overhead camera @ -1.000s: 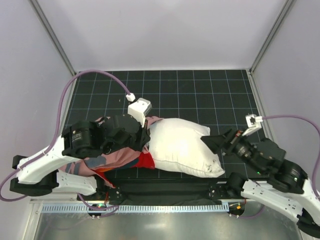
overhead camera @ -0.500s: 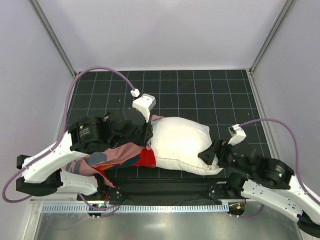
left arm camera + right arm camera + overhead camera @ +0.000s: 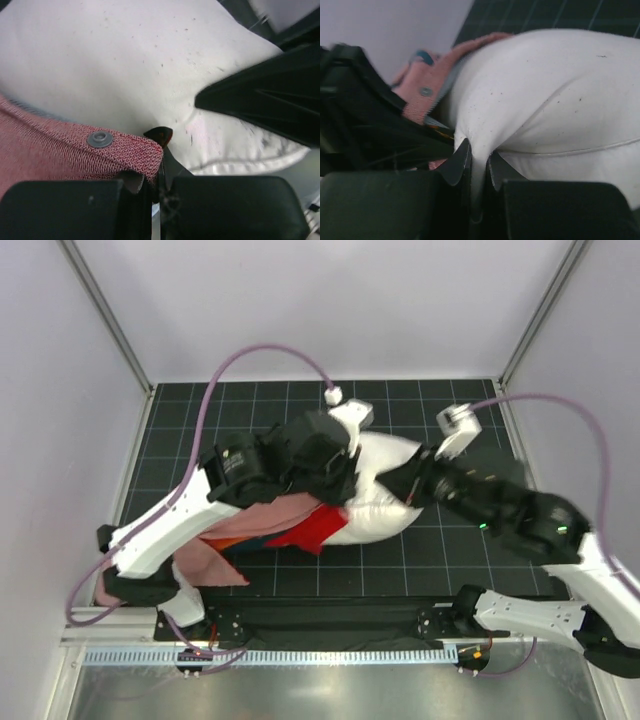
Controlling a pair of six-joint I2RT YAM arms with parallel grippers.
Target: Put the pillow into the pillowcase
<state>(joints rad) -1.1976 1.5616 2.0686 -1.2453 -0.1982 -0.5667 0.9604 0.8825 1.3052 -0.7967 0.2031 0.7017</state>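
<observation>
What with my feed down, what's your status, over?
Left gripper shut on pillowcase hem. Right gripper shut on pillow. Pillow mostly outside the case. Nothing seen in the way.

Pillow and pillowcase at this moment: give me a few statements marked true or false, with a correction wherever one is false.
1. The left hand pinches the edge of the pillowcase beside a snap button. True.
2. The right hand is open and clear of the pillow. False: it is shut on a pinched fold of the pillow.
3. The pillow is wholly inside the pillowcase. False: much of its white body shows outside the case.
4. The pillow bears tiny dark specks. True.
</observation>
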